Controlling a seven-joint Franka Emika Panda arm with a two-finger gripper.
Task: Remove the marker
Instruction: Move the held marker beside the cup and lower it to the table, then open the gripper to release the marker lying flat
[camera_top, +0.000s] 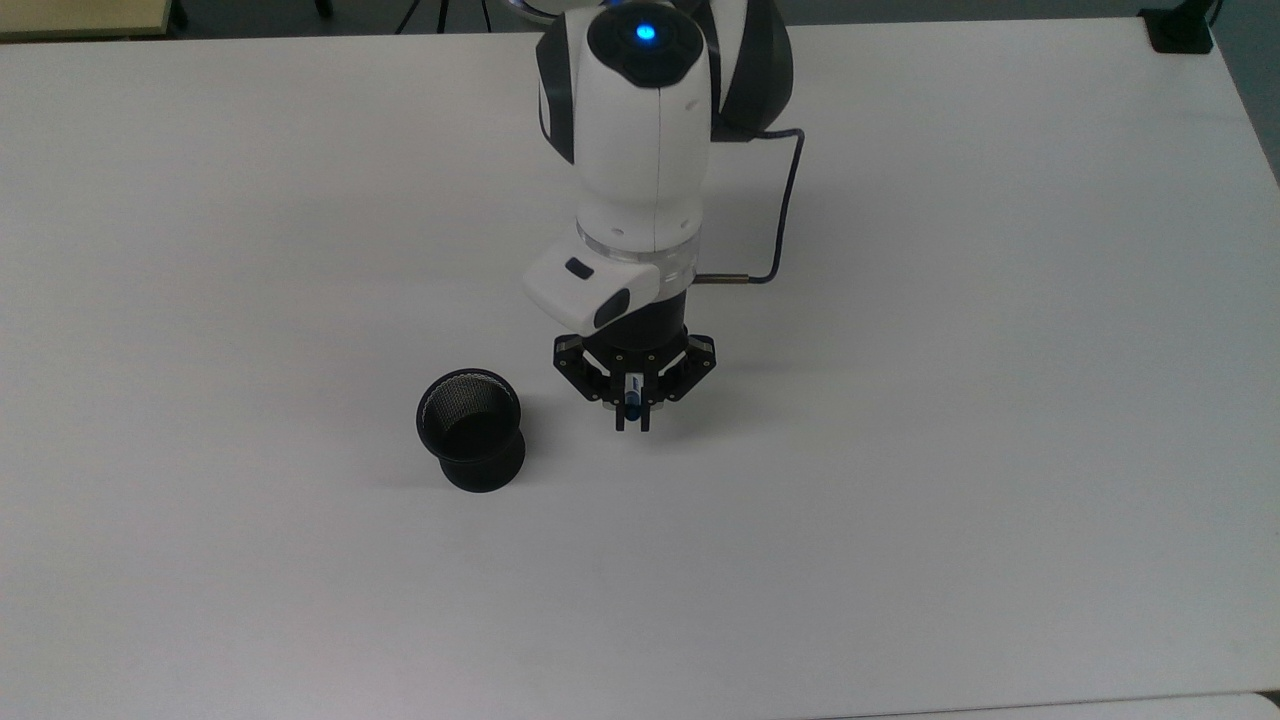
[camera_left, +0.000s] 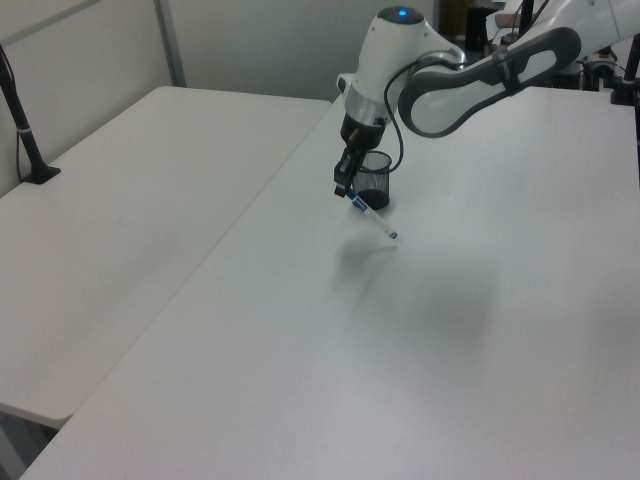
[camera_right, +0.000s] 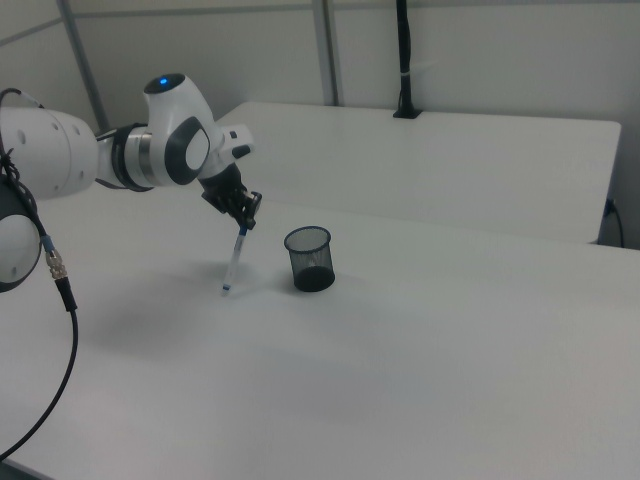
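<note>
The gripper (camera_top: 632, 415) (camera_left: 346, 190) (camera_right: 246, 220) is shut on the blue-capped upper end of the marker (camera_top: 632, 400) (camera_left: 372, 215) (camera_right: 234, 262). The white barrel hangs slanted below the fingers, its small blue tip close to the table surface; I cannot tell whether it touches. The black mesh cup (camera_top: 471, 430) (camera_left: 373, 179) (camera_right: 309, 258) stands upright with nothing inside it, to the gripper's left in the top view and to its right in the right view. In the left view the cup is partly behind the arm.
The white table (camera_top: 900, 400) spreads wide around the cup and gripper. A second white table (camera_left: 130, 200) adjoins it, carrying a black post clamp (camera_left: 30, 150). The arm's cable (camera_top: 785, 220) loops beside the wrist.
</note>
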